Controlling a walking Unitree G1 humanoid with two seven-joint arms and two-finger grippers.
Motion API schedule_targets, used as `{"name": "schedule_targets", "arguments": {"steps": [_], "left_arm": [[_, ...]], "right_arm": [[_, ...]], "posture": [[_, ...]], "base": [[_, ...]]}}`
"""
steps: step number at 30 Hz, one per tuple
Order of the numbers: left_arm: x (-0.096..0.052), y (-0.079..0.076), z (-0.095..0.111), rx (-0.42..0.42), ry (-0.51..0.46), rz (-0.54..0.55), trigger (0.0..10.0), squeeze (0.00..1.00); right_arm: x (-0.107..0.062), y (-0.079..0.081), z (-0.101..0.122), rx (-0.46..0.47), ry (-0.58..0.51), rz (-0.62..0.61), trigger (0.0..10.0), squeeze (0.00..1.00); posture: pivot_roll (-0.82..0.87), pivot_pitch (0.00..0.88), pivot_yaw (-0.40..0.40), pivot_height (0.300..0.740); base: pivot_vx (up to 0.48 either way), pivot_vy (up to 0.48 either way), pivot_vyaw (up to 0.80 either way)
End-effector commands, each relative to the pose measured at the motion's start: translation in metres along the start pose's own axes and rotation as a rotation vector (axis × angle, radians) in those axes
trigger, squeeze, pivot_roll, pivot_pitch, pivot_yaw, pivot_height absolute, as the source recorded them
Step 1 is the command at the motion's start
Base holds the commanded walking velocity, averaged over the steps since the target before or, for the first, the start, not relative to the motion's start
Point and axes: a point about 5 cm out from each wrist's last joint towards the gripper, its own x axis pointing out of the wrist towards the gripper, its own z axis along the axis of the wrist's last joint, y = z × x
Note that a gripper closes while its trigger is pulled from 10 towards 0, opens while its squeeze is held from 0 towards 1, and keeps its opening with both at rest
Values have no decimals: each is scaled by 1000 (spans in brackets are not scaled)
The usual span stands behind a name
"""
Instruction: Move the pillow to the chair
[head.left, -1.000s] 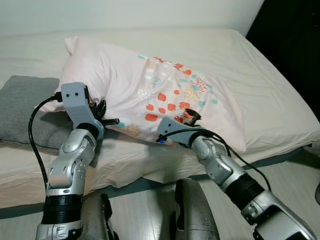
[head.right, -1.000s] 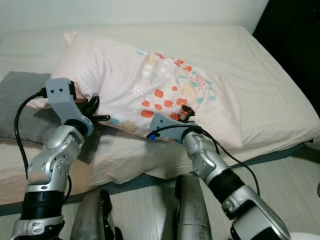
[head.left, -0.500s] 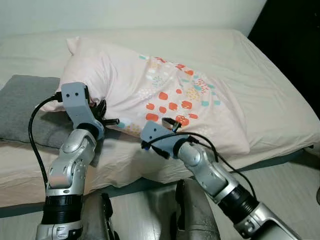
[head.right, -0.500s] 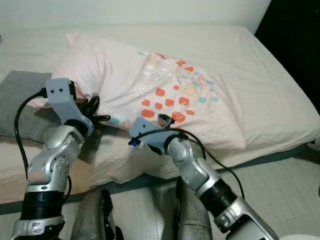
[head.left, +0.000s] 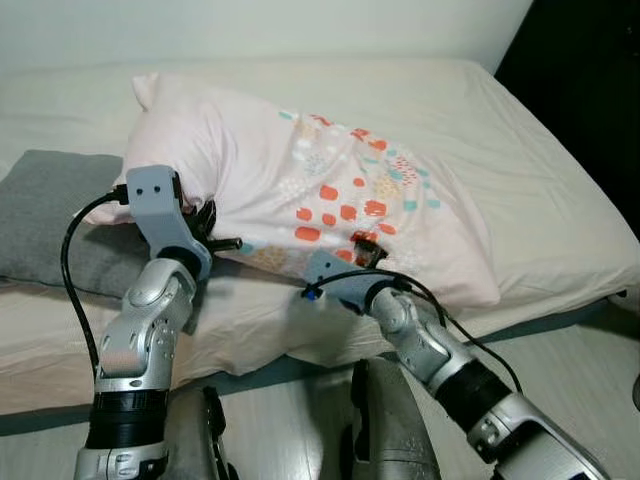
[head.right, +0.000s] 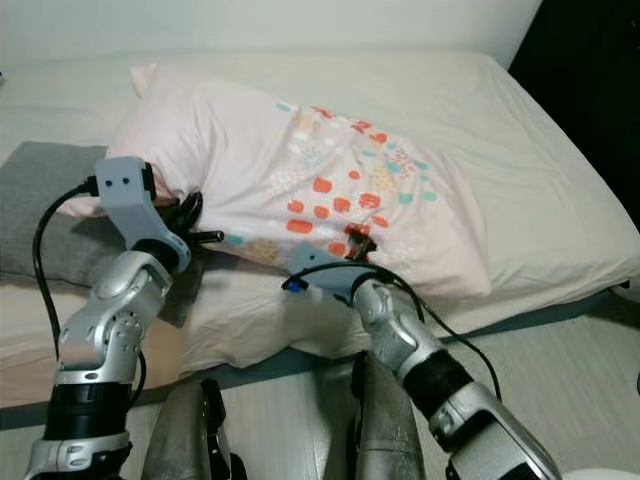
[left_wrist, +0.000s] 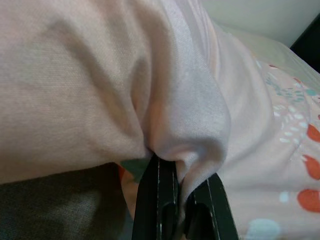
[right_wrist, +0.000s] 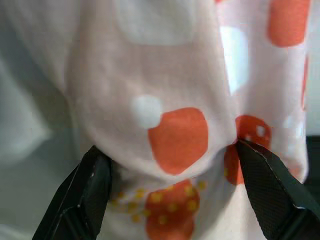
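Head views: I see the pillow (head.left: 300, 190), pale pink with orange, teal and white spots, lying across the bed (head.left: 520, 190), its long side running from far left to near right. Its left end overlaps a grey cushion (head.left: 50, 215) at the left of the mattress. The left gripper (head.left: 205, 232) sits at the pillow's near left edge, just where the pillow meets the grey cushion. The right gripper (head.left: 366, 247) is pressed against the near edge of the pillow, to the right of the left gripper, among the orange spots. A dark strip of bed base (head.left: 560, 315) runs below the sheet, with pale floor (head.left: 590, 370) near me.

Left wrist view: the two black fingers (left_wrist: 159, 200) are clenched on a bunched fold of the pink pillow (left_wrist: 190, 115) cloth; the fold rises from between them. The grey cushion (left_wrist: 55, 205) is dark beneath.

Right wrist view: the fingers (right_wrist: 85, 192) stand wide apart, one on each side of a bulge of the spotted pillow (right_wrist: 175, 135). The cloth swells into the gap between them, and both tips touch it; they are not clamped together.
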Motion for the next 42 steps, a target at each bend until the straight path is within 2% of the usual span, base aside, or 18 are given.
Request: {"name": "schedule_targets", "arguments": {"steps": [1, 2, 9, 17, 21, 22, 24, 26, 27, 29, 30, 31, 35, 36, 37, 40, 41, 42], "left_arm": [[-2, -1, -6, -5, 21, -1, 0, 0], [-2, -2, -6, -8, 20, -2, 0, 0], [0, -3, -7, -15, 18, 2, 0, 0], [0, -3, -7, -17, 15, 8, 0, 0], [1, -5, -7, -18, 13, 12, 0, 0], [1, -5, -7, -16, 11, 14, 0, 0], [1, -5, -7, -16, 11, 14, 0, 0], [1, -4, -6, -13, 6, 23, 0, 0], [1, -4, -6, -13, 6, 23, 0, 0], [1, -2, -5, -13, 3, 28, 0, 0], [1, -2, -5, -13, 3, 28, 0, 0], [1, -2, -5, -11, 3, 31, 0, 0], [1, -1, -5, -10, 3, 32, 0, 0], [0, 0, -5, -8, 4, 32, 0, 0], [0, 0, -5, -7, 5, 32, 0, 0], [0, 0, -5, -5, 7, 31, 0, 0], [0, 0, -5, -5, 7, 31, 0, 0], [0, 0, -5, -5, 7, 31, 0, 0]], "right_arm": [[1, -3, -7, -21, 23, -36, 10000, 0], [4, -8, -9, -46, 27, -75, 10000, 0], [17, -20, -19, -87, 68, -145, 10000, 0], [20, -23, -19, -98, 66, -173, 10000, 0], [23, -33, -18, -105, 63, -228, 10000, 0], [24, -40, -16, -92, 54, -251, 10000, 0], [24, -40, -16, -92, 54, -251, 10000, 0], [25, -60, -16, -14, 68, -333, 10000, 0], [25, -60, -16, -14, 68, -333, 10000, 0], [25, -78, -15, 26, 61, -424, 10000, 0], [25, -78, -15, 26, 61, -424, 10000, 0], [25, -88, -13, 61, 42, -464, 10000, 0], [24, -94, -11, 90, 28, -490, 10000, 0], [26, -98, -9, 187, 21, -476, 10000, 0], [27, -99, -8, 242, 15, -461, 10000, 0], [28, -99, -8, 230, 25, -447, 10000, 0], [28, -97, -8, 175, 26, -446, 10000, 0], [28, -97, -8, 175, 26, -446, 10000, 0]], "posture": [[-39, 191, -65, 574], [-45, 193, -65, 574], [-46, 196, -73, 574], [-51, 197, -77, 574], [-51, 199, -79, 574], [-49, 198, -79, 574], [-49, 198, -79, 574], [-47, 202, -80, 574], [-47, 202, -80, 574], [-43, 205, -81, 574], [-43, 205, -81, 574], [-43, 205, -81, 574], [-43, 205, -81, 574], [-45, 207, -77, 574], [-45, 207, -77, 574], [-44, 209, -79, 574], [-42, 207, -79, 574], [-42, 207, -79, 574]], "base": [[0, 0, 0], [0, 0, 0], [0, 0, 0], [0, 0, 0], [0, 0, 0], [0, 0, 0], [0, 0, 0], [0, 0, 0], [0, 0, 0], [0, 0, 0], [0, 0, 0], [0, 0, 0], [0, 0, 0], [0, 0, 0], [0, 0, 0], [0, 0, 0], [0, 0, 0], [0, 0, 0]]}}
